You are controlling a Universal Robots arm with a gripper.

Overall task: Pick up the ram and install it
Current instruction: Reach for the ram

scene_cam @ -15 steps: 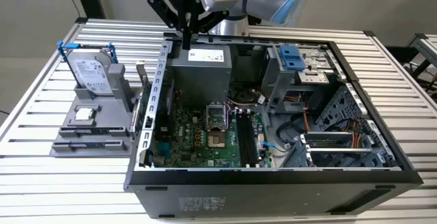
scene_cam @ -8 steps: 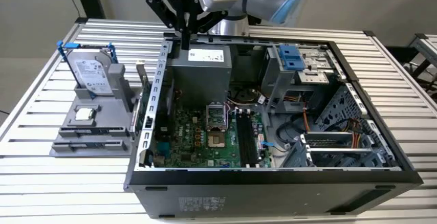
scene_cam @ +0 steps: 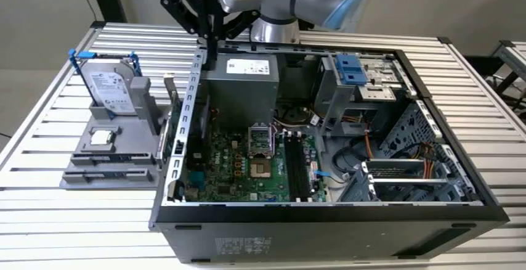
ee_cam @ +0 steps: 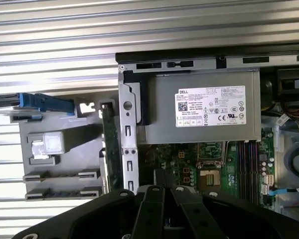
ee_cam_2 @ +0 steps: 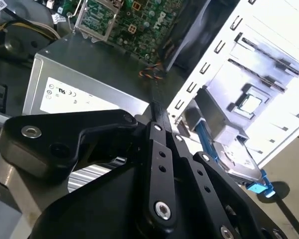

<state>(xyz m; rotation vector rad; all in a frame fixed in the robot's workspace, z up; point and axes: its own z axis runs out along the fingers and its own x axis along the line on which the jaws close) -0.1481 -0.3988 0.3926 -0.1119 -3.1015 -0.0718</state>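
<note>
**Gripper [scene_cam: 212,57] empty above the case wall, ram [ee_cam: 108,149] in its holder**

The gripper hangs over the rear wall of the open computer case [scene_cam: 329,214], near the power supply [scene_cam: 242,85]. Its fingers look pressed together with nothing between them, though the angle is poor. The ram stands on edge in the grey holder [scene_cam: 107,159] on the slatted surface [scene_cam: 49,128], at the end away from the hard drive [scene_cam: 111,85].

The tabletop [scene_cam: 74,220], made of silver ribbed slats, is carrying two things. An open black computer case [scene_cam: 329,220] is lying on its side and is taking most of the surface. A grey holder block [scene_cam: 111,165] is sitting just beside the case, at nine o'clock from it in the exterior view.
</note>
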